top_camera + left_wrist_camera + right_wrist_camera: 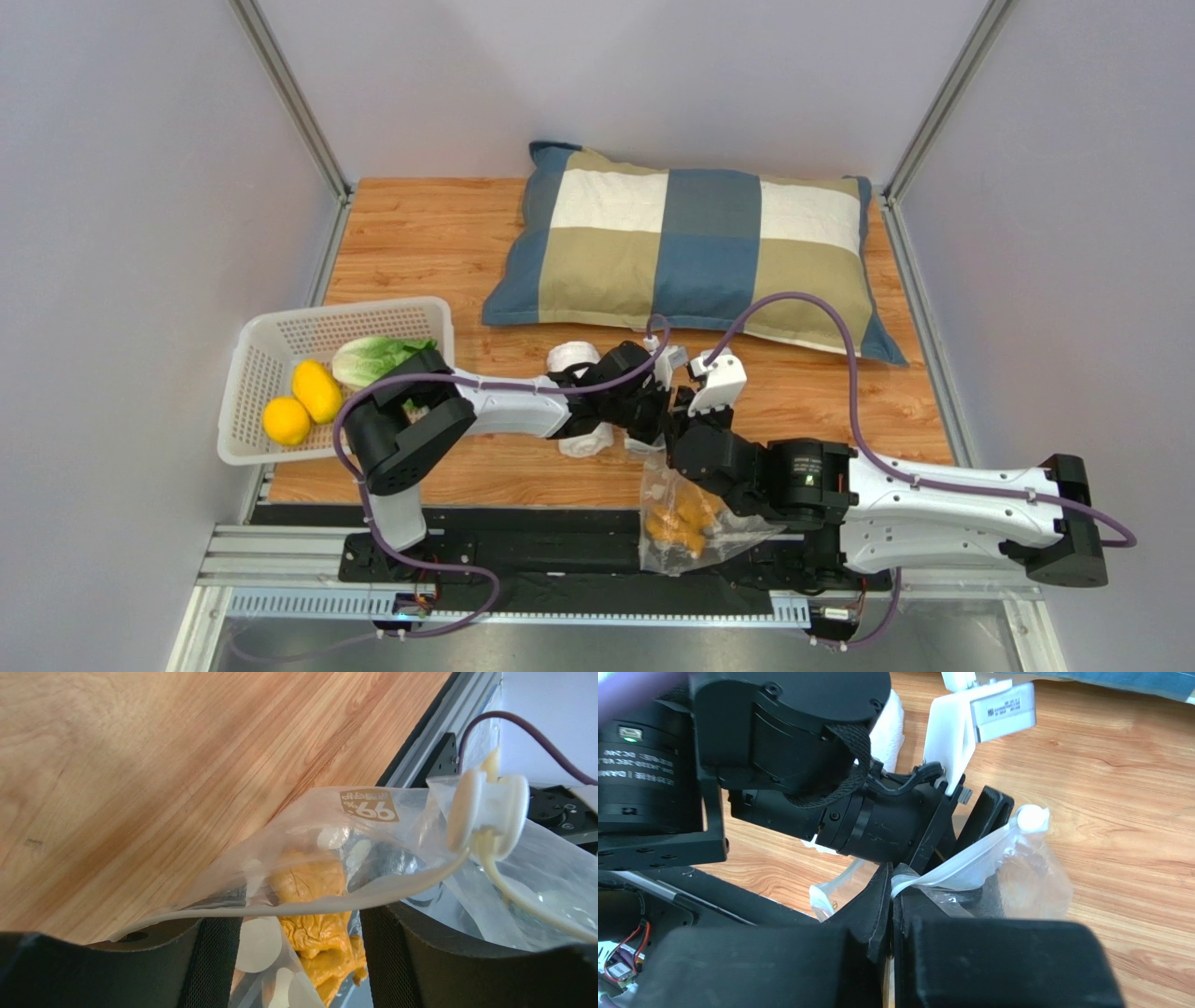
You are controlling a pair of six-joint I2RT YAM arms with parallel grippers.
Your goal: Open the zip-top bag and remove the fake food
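Note:
The zip-top bag (pixel 685 515), clear with pale dots, hangs at the table's near edge with crinkled orange-yellow fake food (pixel 679 527) inside. My right gripper (pixel 671 443) is shut on the bag's white zip rim (pixel 948 871). My left gripper (pixel 648 406) is open right beside it. In the left wrist view its fingers (pixel 210 959) stand apart with the rim (pixel 337 903) across them and the orange food (pixel 316 913) showing between them. The white zip slider (pixel 488 808) sits at the rim's end. A cabbage (pixel 376 357) and two lemons (pixel 316 389) lie in the basket.
A white basket (pixel 260 350) stands at the left edge of the table. A checked pillow (pixel 687 245) lies at the back. A rolled white towel (pixel 571 356) lies under the left arm. The black rail (pixel 561 539) runs along the near edge.

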